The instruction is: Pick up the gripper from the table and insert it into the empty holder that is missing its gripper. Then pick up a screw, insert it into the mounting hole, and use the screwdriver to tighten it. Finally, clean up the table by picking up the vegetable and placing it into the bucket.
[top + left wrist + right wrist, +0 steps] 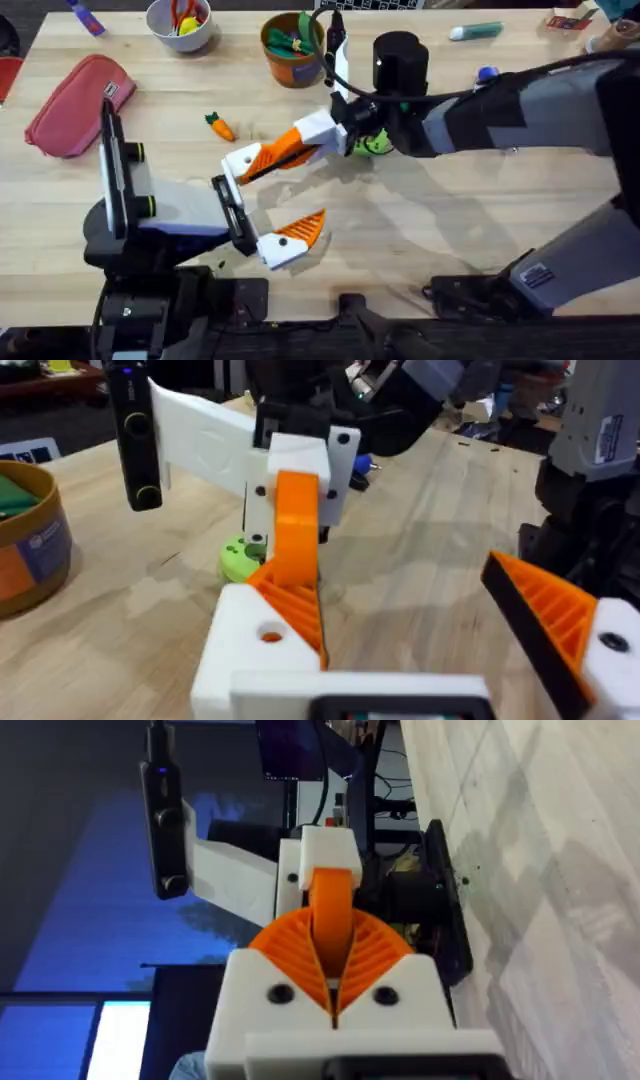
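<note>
My right gripper (325, 130) (331, 955) is shut on the orange gripper (285, 150) (297, 520) (331, 905). The gripper's far end meets the white holder (243, 160) (255, 655) (325, 848), one side of my left arm's claw. My left gripper (300, 185) (420, 575) stands open above the table, its other finger (300, 232) (555, 615) carrying an orange ribbed wedge. The vegetable (218, 125), a toy carrot, lies on the wood to the left. The bucket (293, 48) (30, 550) stands at the back. The screwdriver (487, 73) shows as a blue tip behind my right arm. Any screw is hidden.
A green round piece (375, 143) (238, 557) sits under my right wrist. A red pouch (80, 105) lies at the far left, a white bowl (180, 22) at the back left, and a teal marker (475, 32) at the back right. Bare wood stretches across the front right.
</note>
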